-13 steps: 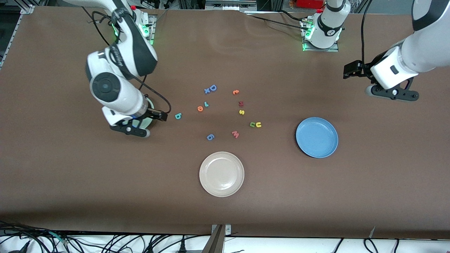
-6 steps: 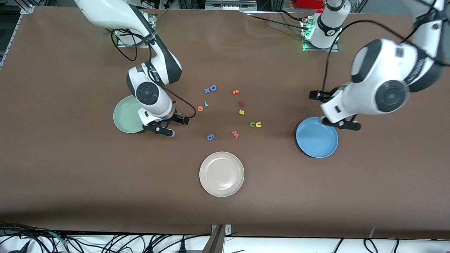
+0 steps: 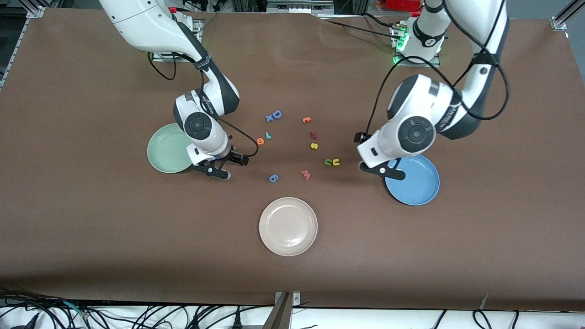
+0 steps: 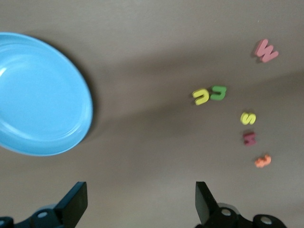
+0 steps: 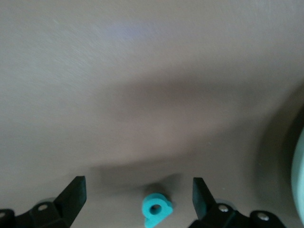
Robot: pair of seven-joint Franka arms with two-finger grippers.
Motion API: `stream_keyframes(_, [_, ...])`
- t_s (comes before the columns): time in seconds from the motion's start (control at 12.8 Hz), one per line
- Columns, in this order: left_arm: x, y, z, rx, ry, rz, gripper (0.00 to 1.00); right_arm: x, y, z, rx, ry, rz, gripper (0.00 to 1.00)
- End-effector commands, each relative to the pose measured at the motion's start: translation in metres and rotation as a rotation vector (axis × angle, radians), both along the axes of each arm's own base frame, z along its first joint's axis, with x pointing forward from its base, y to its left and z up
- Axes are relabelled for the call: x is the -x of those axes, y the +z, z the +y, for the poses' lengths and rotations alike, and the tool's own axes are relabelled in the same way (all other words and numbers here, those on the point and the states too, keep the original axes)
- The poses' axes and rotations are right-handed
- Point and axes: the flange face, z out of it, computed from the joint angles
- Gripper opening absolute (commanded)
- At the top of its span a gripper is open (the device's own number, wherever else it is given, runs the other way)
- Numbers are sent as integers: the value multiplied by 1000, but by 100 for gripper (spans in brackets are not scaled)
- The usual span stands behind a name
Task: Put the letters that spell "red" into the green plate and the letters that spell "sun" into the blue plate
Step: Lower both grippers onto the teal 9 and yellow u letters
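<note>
My right gripper (image 3: 214, 168) is open beside the green plate (image 3: 165, 148). The teal "d" (image 5: 156, 210) lies on the table between the open fingers of my right gripper (image 5: 137, 187); the front view hides it. Orange "r" (image 3: 268, 135) and orange "e" (image 3: 306, 119) lie among the scattered letters. Yellow "s" (image 3: 314, 145), olive "n" (image 3: 328, 161) and yellow "u" (image 3: 336, 161) lie nearer the blue plate (image 3: 416, 183). My left gripper (image 3: 381, 168) is open and empty over bare table by that plate's rim. The left wrist view shows gripper (image 4: 140, 190), plate (image 4: 40, 95), "u" (image 4: 201, 97), "n" (image 4: 218, 93) and "s" (image 4: 248, 118).
A cream-white plate (image 3: 288, 226) sits nearest the front camera. Other letters: blue "D" (image 3: 276, 114), a blue "x" (image 3: 269, 118), a teal "L", a dark red letter (image 3: 313, 135), pink "w" (image 3: 305, 174) and a blue letter (image 3: 273, 178).
The right arm moved off the green plate to stand over the teal "d". The left arm swept in from its end of the table to the blue plate's edge. Both grippers stayed open.
</note>
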Motion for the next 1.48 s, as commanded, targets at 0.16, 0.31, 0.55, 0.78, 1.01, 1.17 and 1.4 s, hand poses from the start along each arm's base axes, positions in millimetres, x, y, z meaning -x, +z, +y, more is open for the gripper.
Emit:
stream_keyframes(0.16, [31,-44,-34,12,5,-51,100,13,5,-5,24,-54,43,99])
stream_keyframes(0.31, [39,-53,-49,18,-56,-54,100,17,5,2,22,-55,48,91])
stream_keyframes(0.55, [36,-64,-49,55,-176,-64,100,21,-1,6,24,-61,58,78])
stream_keyframes(0.78, [32,-79,-48,95,-292,-85,100,22,-4,6,26,-59,62,68])
stream_keyframes(1.01, [33,-93,-48,103,-393,-90,100,23,-6,6,27,-58,65,55])
stream_keyframes(1.17, [38,-101,-53,66,-470,-90,100,25,-8,5,30,-55,70,48])
stream_keyframes(1.4, [37,-114,-56,45,-589,-131,100,27,-11,3,34,-50,76,48])
